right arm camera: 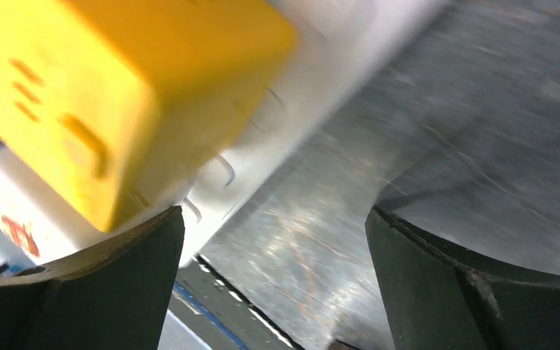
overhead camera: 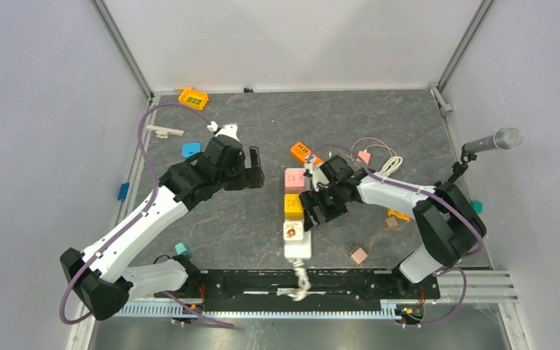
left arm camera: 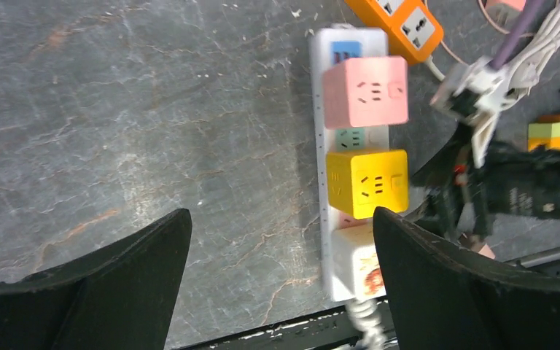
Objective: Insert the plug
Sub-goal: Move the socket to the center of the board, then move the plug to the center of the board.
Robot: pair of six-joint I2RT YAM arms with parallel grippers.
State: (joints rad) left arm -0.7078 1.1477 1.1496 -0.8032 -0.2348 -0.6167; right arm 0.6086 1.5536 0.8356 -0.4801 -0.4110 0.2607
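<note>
Right wrist view: the right pincer [right arm camera: 273,215] stands wide open with nothing between its fingers, over bare desk [right arm camera: 445,109]. At its 10 o'clock the yellow cube plug [right arm camera: 102,95] sits seated on the white power strip [right arm camera: 313,73], blurred but plainly apart from both fingers. In the top external view this pincer lies just at 3 o'clock of the strip, beside the yellow cube plug. The left pincer [left arm camera: 281,219] is likewise spread fully and holds nothing; in the top external view it sits near the strip's far end, at 9 o'clock of it. Along the strip in the left wrist view, from 12 to 6 o'clock, come a pink cube [left arm camera: 365,91], the yellow cube plug, and a white cube [left arm camera: 357,259] with a red mark, each on the strip. An orange strip [left arm camera: 401,22] lies at 1 o'clock of the pink cube, and a bundle of white cable [left arm camera: 550,29] at 3 o'clock of that.
</note>
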